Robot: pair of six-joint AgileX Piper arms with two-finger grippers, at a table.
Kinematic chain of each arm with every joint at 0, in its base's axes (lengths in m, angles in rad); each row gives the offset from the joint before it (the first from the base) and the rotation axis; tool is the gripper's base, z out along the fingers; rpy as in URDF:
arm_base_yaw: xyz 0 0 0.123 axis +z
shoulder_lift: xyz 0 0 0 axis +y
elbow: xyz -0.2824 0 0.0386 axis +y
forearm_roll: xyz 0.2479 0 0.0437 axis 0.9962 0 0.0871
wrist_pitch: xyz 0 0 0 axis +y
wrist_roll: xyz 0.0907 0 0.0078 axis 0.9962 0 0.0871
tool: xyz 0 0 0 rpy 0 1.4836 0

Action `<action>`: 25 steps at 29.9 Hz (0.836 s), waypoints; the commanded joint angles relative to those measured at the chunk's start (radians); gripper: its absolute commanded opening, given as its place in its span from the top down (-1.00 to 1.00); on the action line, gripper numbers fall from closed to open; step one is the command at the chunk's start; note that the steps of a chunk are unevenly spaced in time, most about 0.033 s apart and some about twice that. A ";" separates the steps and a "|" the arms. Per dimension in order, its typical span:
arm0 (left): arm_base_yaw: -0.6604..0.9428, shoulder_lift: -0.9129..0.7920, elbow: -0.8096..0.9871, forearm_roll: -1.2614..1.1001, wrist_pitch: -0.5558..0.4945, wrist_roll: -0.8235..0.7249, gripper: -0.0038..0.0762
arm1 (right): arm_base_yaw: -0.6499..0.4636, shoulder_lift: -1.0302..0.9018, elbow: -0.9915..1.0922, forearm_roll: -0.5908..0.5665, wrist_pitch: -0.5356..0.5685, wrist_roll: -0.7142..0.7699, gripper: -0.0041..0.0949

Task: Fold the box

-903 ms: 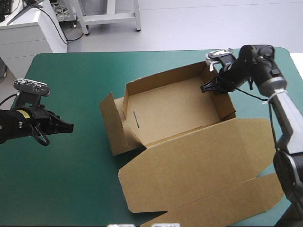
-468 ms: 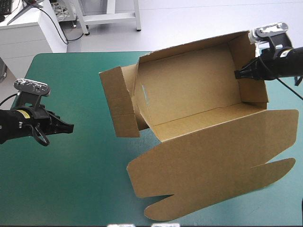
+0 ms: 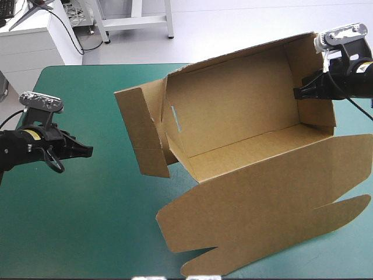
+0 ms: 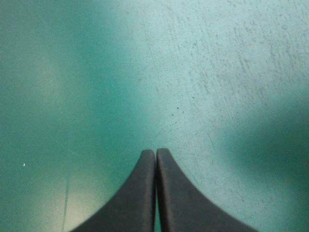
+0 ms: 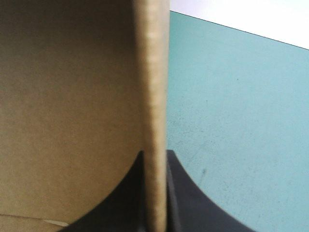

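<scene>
Over the teal-green tabletop the brown box hangs tilted, long axis running left to right, open side turned toward the near edge, lid drooping to the cover, the right gripper clamped on its right wall, the left gripper closed, empty, well apart.

The box is matt brown cardboard, and its cut edge looks fibrous and slightly rough. The desk's teal-green cover is smooth with a faint sheen, marked by fine scratches and specks. The left claw has smooth, matt black fingers, plastic or rubber.
</scene>
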 commanded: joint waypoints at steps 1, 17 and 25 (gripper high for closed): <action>0.001 0.053 -0.021 -0.021 -0.062 -0.006 0.85 | -0.008 -0.035 -0.028 0.049 0.005 0.014 0.96; 0.214 0.341 -0.021 -0.788 -0.043 0.491 0.87 | -0.008 -0.035 -0.028 0.056 0.005 0.039 0.96; 0.301 0.356 0.221 -1.223 -0.041 0.831 0.87 | -0.008 -0.035 -0.028 0.083 0.005 0.060 0.96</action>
